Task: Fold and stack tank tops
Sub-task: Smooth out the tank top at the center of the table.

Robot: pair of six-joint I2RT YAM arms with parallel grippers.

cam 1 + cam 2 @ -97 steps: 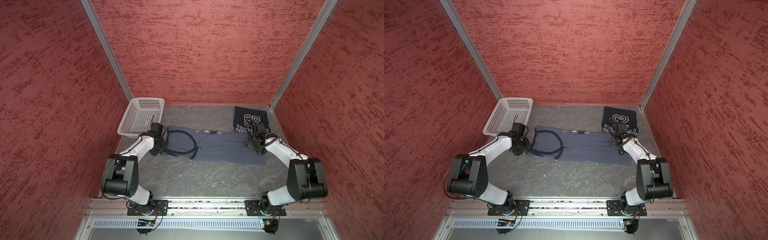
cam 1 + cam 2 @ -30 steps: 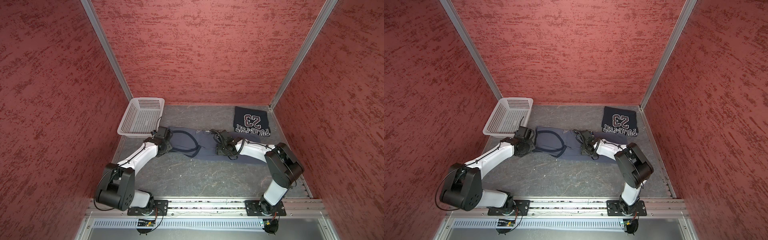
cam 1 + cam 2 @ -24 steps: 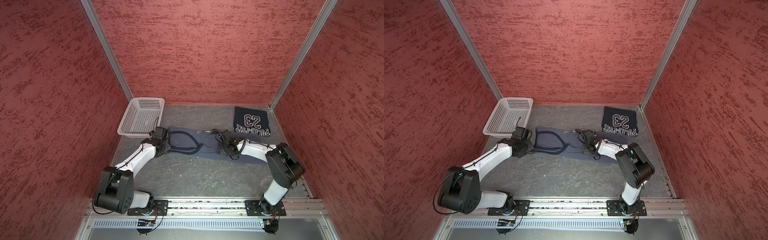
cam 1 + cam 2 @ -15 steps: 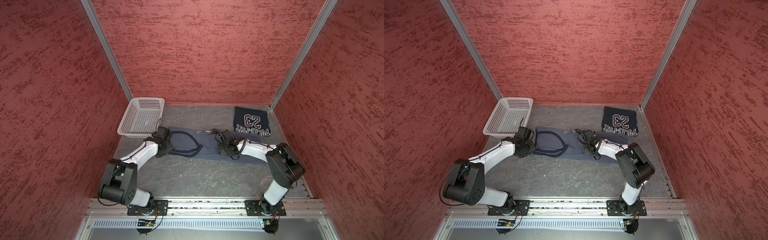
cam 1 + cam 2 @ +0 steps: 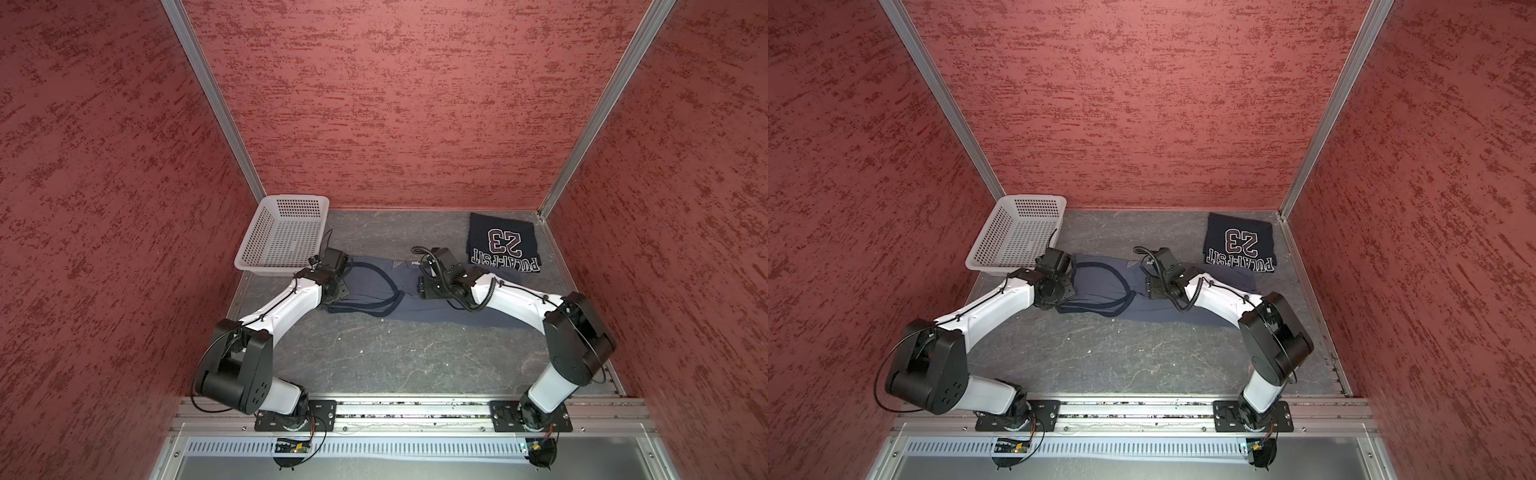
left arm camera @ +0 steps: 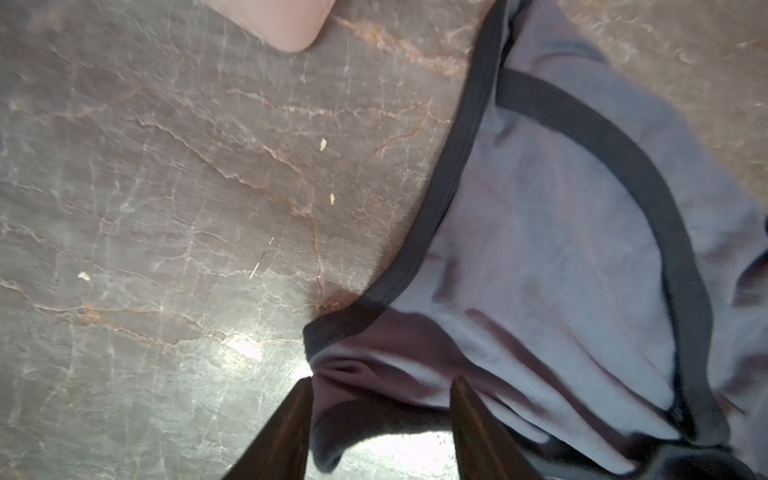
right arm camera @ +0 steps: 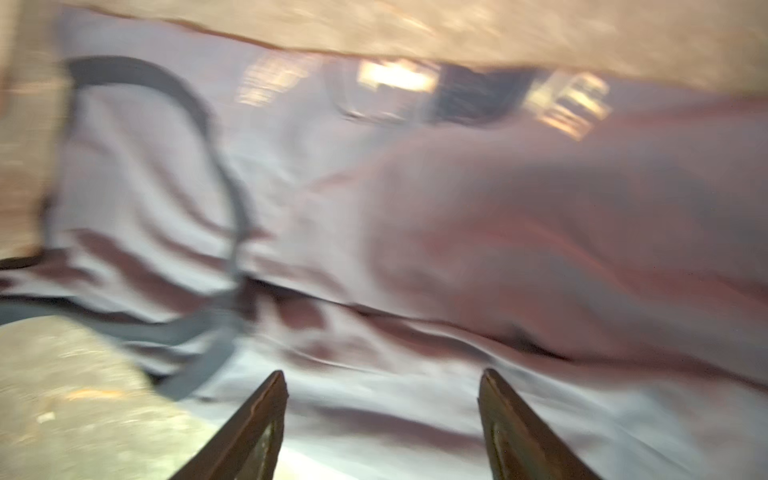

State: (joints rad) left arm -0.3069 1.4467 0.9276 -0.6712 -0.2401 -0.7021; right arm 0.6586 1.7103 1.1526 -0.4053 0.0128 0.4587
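1. Red textured walls (image 5: 374, 104) enclose a grey marbled counter (image 5: 374, 357). A white basket (image 5: 297, 198) sits at its back-left corner.
2. Navy tank top (image 5: 503, 243) lies folded square at the back right, number print up, apart from both claws.
3. Slate tank top (image 5: 376, 286) lies as a long strip across the middle of the counter. Its straps point toward the basket and its far end passes under the right arm.
4. Change noted, left claw (image 6: 382, 380): it was clamped at the strap end a second ago. Its jaws now stand partly apart, with the cloth lying slack on the counter between the tips. This is judged a release.
5. Change noted, right claw (image 7: 383, 372): it has travelled from the hem end, beside the navy tank top, to mid-garment. Its jaws are wide, holding nothing, just above the cloth. The wrist view is blurred.
6. Assessment: the lengthwise fold appears set down. Crosswise folding and stacking remain outstanding.
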